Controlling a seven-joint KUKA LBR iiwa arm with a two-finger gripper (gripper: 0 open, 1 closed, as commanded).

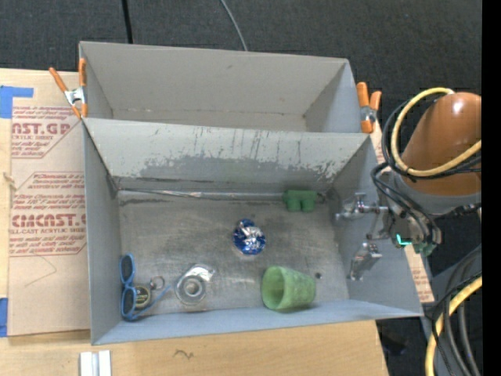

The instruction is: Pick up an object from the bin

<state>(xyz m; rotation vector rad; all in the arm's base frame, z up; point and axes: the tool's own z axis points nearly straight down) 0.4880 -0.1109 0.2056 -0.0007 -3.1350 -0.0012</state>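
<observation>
The task stood at its opening step, the approach: no grasp had been made. The pincer (360, 232) hung at the 3 o'clock side of the bin (102, 210), over the sloping right wall and not over the floor. Its two fingers stood apart with nothing between them. Nothing on the floor was enclosed by the fingers, so the target could not be named with certainty. The green cup (287, 288), lying on its side at 5 o'clock, was one of the nearest things to the pincer, but apart from it. A small green block (298, 200) sat against the back wall at 1 o'clock, and a blue-and-white crumpled ball (250, 237) lay near the centre of the floor. By judgement, the next move called for travel toward 9 o'clock to clear the wall, then alignment of the parted fingers across one thing, then descent to the floor. The cup's round side might roll under a one-sided touch. Hard to make out: a clear, shiny round thing (192, 284) at 7 o'clock could not be identified, nor could the blue looped item (127, 287) at 8 o'clock with a metal ring (141, 294) touching it. The fingertips blended into the grey wall, and cables covered part of the wrist.
</observation>
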